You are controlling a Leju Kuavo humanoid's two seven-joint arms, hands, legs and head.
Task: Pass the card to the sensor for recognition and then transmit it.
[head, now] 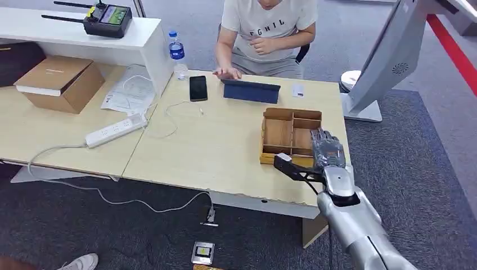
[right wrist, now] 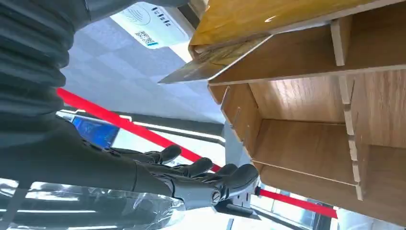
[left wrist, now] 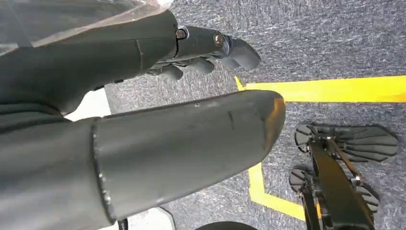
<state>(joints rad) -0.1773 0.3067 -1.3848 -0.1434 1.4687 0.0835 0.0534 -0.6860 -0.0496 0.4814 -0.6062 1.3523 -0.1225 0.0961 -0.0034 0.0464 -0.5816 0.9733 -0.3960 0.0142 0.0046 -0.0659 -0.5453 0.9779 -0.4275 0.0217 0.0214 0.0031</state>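
A wooden tray with several compartments stands near the right end of the table. My right hand hovers over its near right corner, fingers spread and holding nothing. In the right wrist view the fingers stretch out beside the tray, and a thin card leans out of an end compartment, apart from the hand. A small white sensor unit lies on the table by the tray's near right corner, also seen as the white unit. My left hand hangs over the floor, empty, fingers loosely extended.
A person sits at the far side with a hand by a blue tablet. A black phone, a water bottle, a power strip and a cardboard box lie to the left. A white kiosk stand rises at right.
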